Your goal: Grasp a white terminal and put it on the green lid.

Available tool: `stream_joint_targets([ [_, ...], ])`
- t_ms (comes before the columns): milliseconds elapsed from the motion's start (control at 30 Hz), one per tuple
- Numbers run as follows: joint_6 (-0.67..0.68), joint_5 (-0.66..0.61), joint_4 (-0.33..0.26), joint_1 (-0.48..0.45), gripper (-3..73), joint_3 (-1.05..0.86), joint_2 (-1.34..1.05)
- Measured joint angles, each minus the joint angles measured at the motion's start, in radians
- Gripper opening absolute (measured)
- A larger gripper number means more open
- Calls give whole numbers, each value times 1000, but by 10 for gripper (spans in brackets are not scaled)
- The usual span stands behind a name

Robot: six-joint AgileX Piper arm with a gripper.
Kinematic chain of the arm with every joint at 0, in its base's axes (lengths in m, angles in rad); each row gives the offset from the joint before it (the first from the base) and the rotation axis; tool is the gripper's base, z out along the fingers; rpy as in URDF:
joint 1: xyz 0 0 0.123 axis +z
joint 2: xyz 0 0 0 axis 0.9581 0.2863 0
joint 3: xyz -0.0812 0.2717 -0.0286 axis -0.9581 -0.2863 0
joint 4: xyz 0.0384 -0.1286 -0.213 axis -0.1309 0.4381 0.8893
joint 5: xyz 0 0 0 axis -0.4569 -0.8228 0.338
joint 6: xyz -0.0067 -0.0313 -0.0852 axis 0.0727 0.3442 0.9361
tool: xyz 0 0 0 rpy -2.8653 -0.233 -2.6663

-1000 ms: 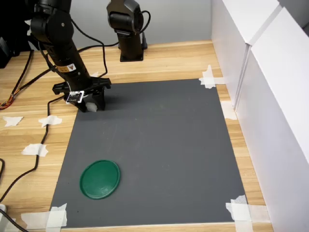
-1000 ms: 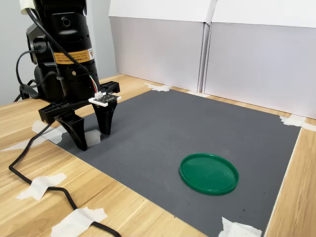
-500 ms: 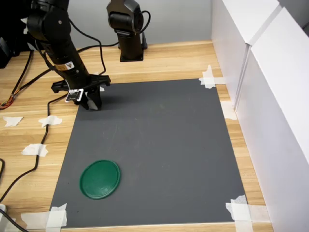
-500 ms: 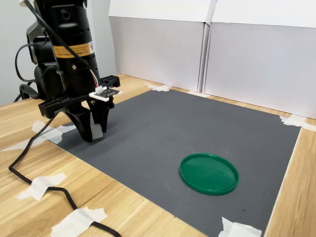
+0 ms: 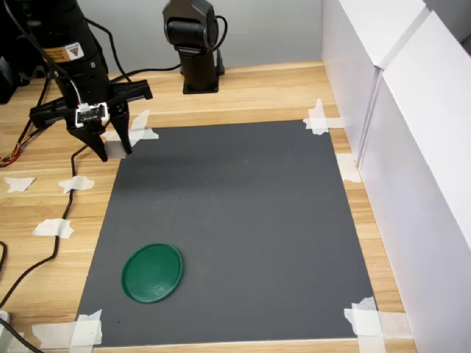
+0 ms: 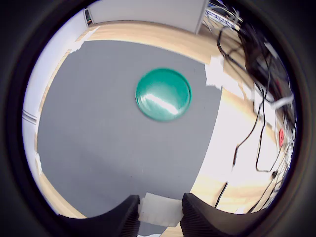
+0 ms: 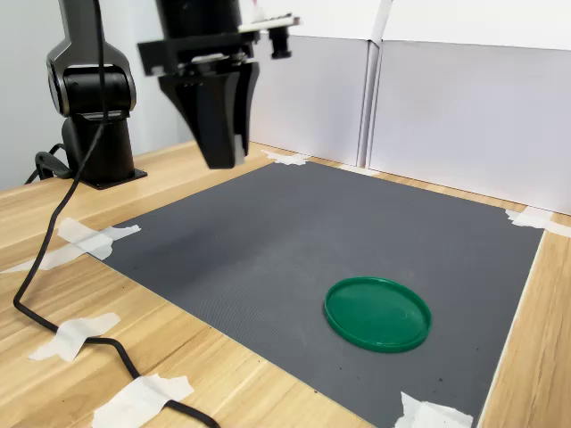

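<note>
The white terminal (image 5: 114,149) is a small whitish block, pinched between the black fingers of my gripper (image 5: 113,152) and held in the air over the far-left corner of the grey mat (image 5: 235,220) in the first exterior view. The wrist view shows the terminal (image 6: 159,210) filling the gap between both fingers (image 6: 126,217). In the second exterior view the gripper (image 7: 219,159) hangs high above the mat, and the terminal is hard to make out there. The green lid (image 5: 152,272) (image 7: 377,313) (image 6: 163,94) lies flat on the mat's near part, well away from the gripper.
A second black arm base (image 5: 193,44) stands on the wooden table behind the mat. White panels (image 5: 397,110) wall off the first exterior view's right. White tape pieces (image 5: 53,228) hold the mat's corners, and black cables (image 5: 44,243) run along the table at the first exterior view's left.
The gripper shut on the white terminal at the mat's corner, then rose with it, well clear of the mat. The green lid has not moved.
</note>
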Motion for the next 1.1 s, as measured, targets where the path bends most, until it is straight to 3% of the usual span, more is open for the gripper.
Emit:
stream_joint_targets([
  [500, -8, -16, 18, 72, 309, 342, 291],
  [733, -7, 19, -4, 75, 309, 358, 393],
  [1100, 19, 28, 25, 134, 309, 359, 473],
])
